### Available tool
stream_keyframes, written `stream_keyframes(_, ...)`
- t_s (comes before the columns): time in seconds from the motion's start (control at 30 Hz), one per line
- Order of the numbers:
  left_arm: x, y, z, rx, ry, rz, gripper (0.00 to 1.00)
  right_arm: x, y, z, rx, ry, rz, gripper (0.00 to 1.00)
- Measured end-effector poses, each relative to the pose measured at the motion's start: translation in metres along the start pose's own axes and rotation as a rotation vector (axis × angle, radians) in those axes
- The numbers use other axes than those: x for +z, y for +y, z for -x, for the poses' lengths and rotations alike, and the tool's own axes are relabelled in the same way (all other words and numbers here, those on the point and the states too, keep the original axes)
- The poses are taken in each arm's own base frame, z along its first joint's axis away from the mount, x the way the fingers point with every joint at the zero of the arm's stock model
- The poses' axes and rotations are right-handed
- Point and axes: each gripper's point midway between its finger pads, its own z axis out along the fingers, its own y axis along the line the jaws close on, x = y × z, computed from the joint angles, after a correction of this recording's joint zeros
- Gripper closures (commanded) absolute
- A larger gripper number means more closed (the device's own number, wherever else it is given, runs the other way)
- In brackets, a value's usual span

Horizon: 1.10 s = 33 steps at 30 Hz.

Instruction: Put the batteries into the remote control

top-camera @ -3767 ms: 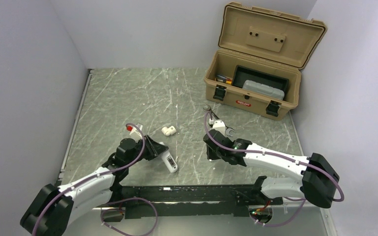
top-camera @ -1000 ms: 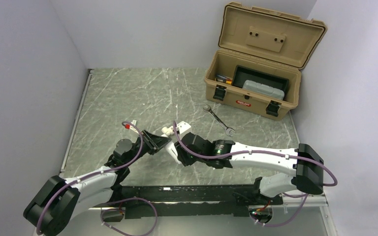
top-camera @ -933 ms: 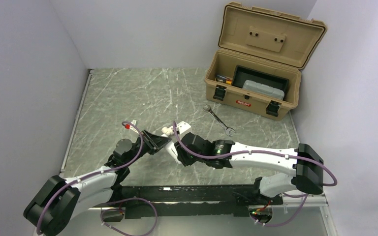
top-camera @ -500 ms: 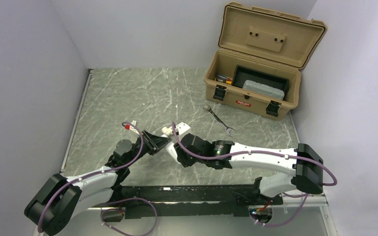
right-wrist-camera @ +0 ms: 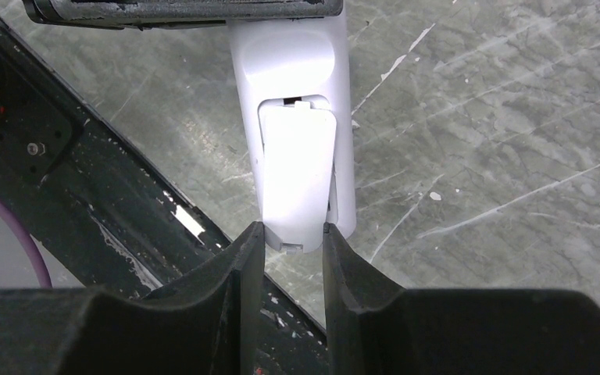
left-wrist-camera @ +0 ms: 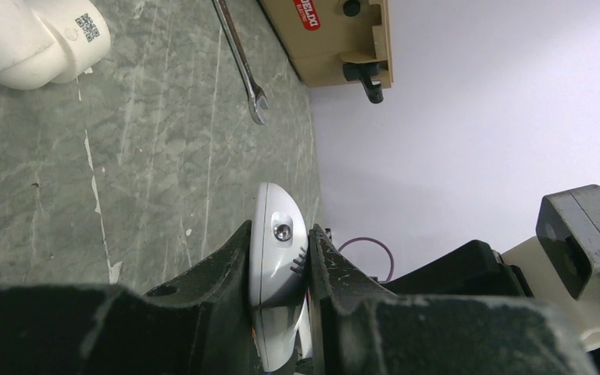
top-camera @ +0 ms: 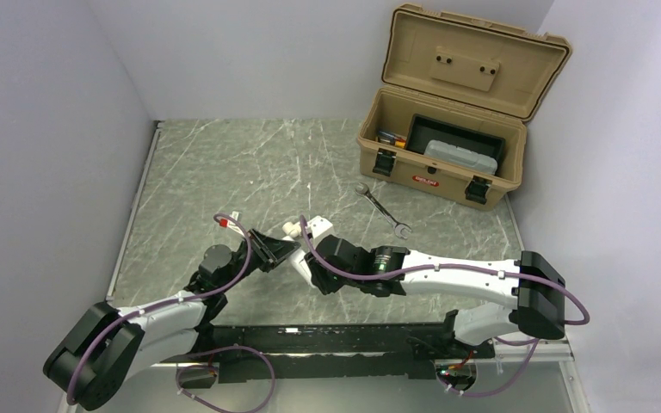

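L wrist: L gripper [left-wrist-camera: 279,241] is clamped on the remote control [left-wrist-camera: 276,269], pads flat on its two broad faces. The remote's rounded end (a small dark lens on it) pokes out past the fingertips. It looks lifted off the grey marble-look table [left-wrist-camera: 125,172]. Behind it on the table: a white pipe fitting [left-wrist-camera: 35,39] at top left, a silver wrench [left-wrist-camera: 238,55] further back, and a corner of the tan toolbox [left-wrist-camera: 336,39].

R wrist: the remote's back faces the cam. R gripper [right-wrist-camera: 293,238] has its fingers drawn in on the near end of the battery cover [right-wrist-camera: 297,164], pinching its tip. The gap between the fingers is narrower than the remote body. The cover sits a bit skewed in its recess w/ a dark slit at its far edge. The remote's far end runs under a dark L finger at the top of frame. Its near end hangs over the table top, back from the black rail [right-wrist-camera: 62,156].

Top: both arms meet at front centre, grippers tip to tip, so the remote is mostly hidden between them. The pipe fitting lies just behind the grippers, and the wrench lies between them and the toolbox. The toolbox is open at back R, lid up.
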Motion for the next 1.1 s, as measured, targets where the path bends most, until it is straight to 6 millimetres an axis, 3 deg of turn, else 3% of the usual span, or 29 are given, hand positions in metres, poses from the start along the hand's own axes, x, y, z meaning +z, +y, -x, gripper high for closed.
stream_keyframes(0.5, 0.0000, 0.0000, -0.0011, 0.002, 0.005, -0.001, 1.00, 0.0019, 0.0013, 0.0023, -0.039, 0.020, -0.009, 0.74)
stream_keyframes(1.1, -0.0014, 0.0035, -0.0044, 0.001, 0.012, 0.005, 1.00, 0.0050, 0.0002, -0.0006, -0.058, 0.033, -0.021, 0.62)
